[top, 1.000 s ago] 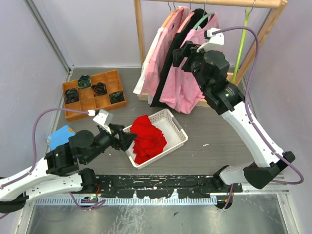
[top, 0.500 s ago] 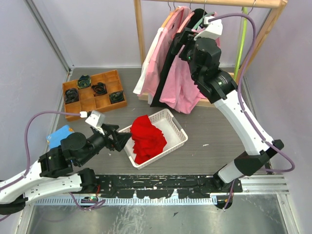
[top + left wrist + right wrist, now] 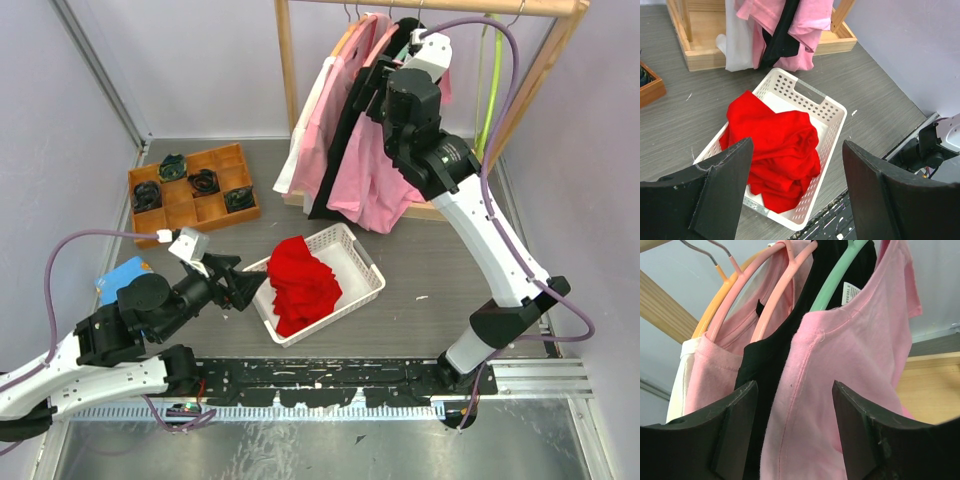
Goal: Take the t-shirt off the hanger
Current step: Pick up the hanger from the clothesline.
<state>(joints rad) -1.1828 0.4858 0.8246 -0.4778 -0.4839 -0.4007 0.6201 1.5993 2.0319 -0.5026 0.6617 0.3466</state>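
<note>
A: Item one, the task garment?
B: Pink t-shirt, on a green hanger, rightmost on the wooden rail in the top view. Ranked beside it are a black shirt, a second pink shirt and a white shirt, packed close, cloth against cloth.
A: Right gripper?
B: Raised to the t-shirt's shoulder height, fingers partly open, nothing held. The shoulder seam lines up with the gap. Contact cannot be told.
A: Left gripper?
B: High over the table, fingers wide apart, empty, facing the white basket. Red cloth heaped inside.
A: Open room?
B: Bare grey table between basket and rack base, and right of the basket. Green pole just right of the shirts, rack post at their left.
A: Remainder?
B: Orange divided tray at far left, dark items in its cells. Blue flat item near the table's left edge. Pale walls on three sides.
</note>
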